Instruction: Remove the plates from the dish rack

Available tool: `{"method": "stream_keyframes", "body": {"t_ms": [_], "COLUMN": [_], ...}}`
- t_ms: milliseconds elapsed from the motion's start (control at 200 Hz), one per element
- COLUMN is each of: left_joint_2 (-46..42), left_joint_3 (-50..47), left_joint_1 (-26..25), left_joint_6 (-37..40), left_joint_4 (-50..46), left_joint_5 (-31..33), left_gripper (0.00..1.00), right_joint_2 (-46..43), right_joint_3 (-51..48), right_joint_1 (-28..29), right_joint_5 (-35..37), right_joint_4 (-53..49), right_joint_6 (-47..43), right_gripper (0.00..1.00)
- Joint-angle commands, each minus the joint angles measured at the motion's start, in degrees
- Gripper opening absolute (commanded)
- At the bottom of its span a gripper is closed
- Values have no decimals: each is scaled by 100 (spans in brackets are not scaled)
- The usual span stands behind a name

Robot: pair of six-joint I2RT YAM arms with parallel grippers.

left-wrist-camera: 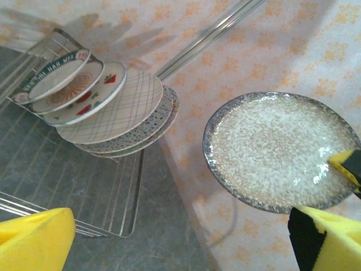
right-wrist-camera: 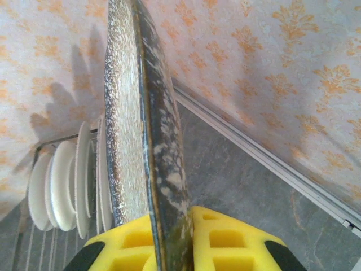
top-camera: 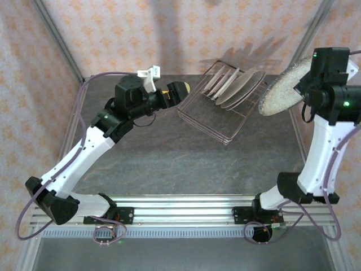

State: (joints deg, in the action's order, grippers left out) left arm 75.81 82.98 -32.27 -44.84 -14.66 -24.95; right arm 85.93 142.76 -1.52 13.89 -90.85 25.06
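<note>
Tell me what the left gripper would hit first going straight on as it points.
Can't say for sure: the wire rim of the dish rack is close ahead, but height is unclear, so it might hit that or pass over toward the plates.

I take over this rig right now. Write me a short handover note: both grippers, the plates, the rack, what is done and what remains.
Right gripper: shut on the rim of the speckled plate, holding it tilted in the air to the right of the dish rack.
Left gripper: open, holding nothing, near the rack's left end.
Rack: on the table, with several plates standing in it, the plaid plate among them.
Done: the speckled plate is out of the rack, not yet set down.
Left: put it down, then unload the other plates.
</note>
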Motion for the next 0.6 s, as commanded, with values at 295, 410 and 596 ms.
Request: {"method": "stream_keyframes", "body": {"t_ms": [295, 410, 596], "left_joint_2": [831, 1108, 1567], "left_joint_3": [211, 240, 608], "left_joint_1": [-130, -130, -131], "left_joint_6": [-1936, -2382, -2612], "left_joint_4": [1326, 1824, 1823], "left_joint_5": [-220, -307, -421], "left_gripper": [87, 82, 76], "right_joint_2": [-258, -115, 146], "right_joint_3": [-80, -154, -235], "right_joint_1": [160, 282, 628], "right_joint_5": [-1579, -1959, -2445], "right_joint_4": [2701, 2936, 3339], "right_joint_6": [1012, 1305, 1690], "right_gripper": [0, 0, 0]}}
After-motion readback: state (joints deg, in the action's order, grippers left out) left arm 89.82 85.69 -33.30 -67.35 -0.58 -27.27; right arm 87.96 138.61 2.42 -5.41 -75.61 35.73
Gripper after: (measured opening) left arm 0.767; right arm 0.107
